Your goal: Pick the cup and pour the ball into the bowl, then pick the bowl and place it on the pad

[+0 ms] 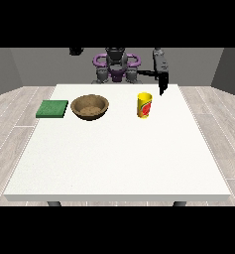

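Observation:
A yellow cup (145,105) with a red mark stands upright on the white table (119,158), right of centre at the back. No ball shows from this angle. A brown wooden bowl (89,106) sits left of the cup. At the far left lies a flat green pad (52,108). The hand at the view's right (162,85) hangs fingers down over the table's back edge, just behind and to the right of the cup, apart from it. The hand at the view's left (76,50) is a small dark shape raised high above the bowl's side.
The robot's torso (116,67) stands behind the table's far edge. The table's front half holds nothing. Grey walls and a wood-look floor surround the table.

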`<state>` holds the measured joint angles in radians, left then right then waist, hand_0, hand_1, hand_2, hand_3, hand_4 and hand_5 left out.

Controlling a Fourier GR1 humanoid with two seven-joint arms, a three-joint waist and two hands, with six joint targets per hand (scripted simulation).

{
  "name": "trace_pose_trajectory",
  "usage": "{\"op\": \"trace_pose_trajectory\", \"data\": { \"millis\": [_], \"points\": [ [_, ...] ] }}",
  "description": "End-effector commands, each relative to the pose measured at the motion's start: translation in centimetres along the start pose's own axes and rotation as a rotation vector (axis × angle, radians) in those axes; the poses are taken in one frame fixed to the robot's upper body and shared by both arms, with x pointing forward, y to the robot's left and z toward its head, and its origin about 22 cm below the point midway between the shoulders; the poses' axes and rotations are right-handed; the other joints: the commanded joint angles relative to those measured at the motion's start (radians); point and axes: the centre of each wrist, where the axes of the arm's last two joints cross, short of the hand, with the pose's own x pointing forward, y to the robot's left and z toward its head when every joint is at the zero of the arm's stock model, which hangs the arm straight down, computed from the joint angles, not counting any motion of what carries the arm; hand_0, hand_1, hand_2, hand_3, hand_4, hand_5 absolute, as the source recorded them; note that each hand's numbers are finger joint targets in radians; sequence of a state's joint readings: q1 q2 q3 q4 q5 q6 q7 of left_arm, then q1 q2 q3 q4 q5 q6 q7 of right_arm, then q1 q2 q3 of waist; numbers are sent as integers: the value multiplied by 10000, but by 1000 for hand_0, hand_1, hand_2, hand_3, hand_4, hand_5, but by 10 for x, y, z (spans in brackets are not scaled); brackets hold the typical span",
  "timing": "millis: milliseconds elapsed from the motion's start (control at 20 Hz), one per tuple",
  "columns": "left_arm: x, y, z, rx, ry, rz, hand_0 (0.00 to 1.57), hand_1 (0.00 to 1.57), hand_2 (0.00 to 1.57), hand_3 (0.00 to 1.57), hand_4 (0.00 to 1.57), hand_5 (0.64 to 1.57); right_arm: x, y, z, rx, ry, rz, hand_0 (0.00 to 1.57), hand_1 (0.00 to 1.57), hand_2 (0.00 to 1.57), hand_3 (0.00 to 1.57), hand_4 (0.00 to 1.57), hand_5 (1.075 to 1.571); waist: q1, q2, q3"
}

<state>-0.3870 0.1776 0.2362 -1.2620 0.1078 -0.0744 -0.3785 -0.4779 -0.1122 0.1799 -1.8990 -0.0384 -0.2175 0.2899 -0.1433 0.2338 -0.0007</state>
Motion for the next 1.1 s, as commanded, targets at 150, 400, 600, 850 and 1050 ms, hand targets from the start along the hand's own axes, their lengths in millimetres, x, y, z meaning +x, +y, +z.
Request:
{"op": "trace_pose_trajectory", "data": {
  "millis": [150, 400, 600, 850, 1050],
  "points": [
    [-45, 27, 25, 335, 538, -137, 0, 0, 0, 0, 0, 1425, -8, -13, 25, 115, 241, 25, 0, 0, 0, 0, 0, 1568, -269, -178, 3],
    [-60, 10, 14, 93, 589, 221, 0, 0, 0, 0, 0, 1439, -6, -34, 20, -215, 68, -134, 0, 0, 0, 0, 0, 1566, -127, -116, 4],
    [-74, 28, 26, 917, 627, -77, 0, 0, 0, 0, 0, 1421, 5, -38, 41, 217, 43, -323, 0, 0, 0, 0, 0, 1568, -826, -28, 2],
    [-80, 18, 17, 1170, 98, 88, 0, 0, 0, 0, 0, 1429, 38, -71, 26, 161, -731, 105, 0, 0, 0, 0, 0, 1567, -1028, 618, -1],
    [-84, 21, 12, 1272, 86, -108, 0, 0, 0, 0, 0, 1426, 35, -67, 44, 483, -1128, 92, 0, 0, 0, 0, 0, 1566, -1369, 855, 0]
  ]
}}
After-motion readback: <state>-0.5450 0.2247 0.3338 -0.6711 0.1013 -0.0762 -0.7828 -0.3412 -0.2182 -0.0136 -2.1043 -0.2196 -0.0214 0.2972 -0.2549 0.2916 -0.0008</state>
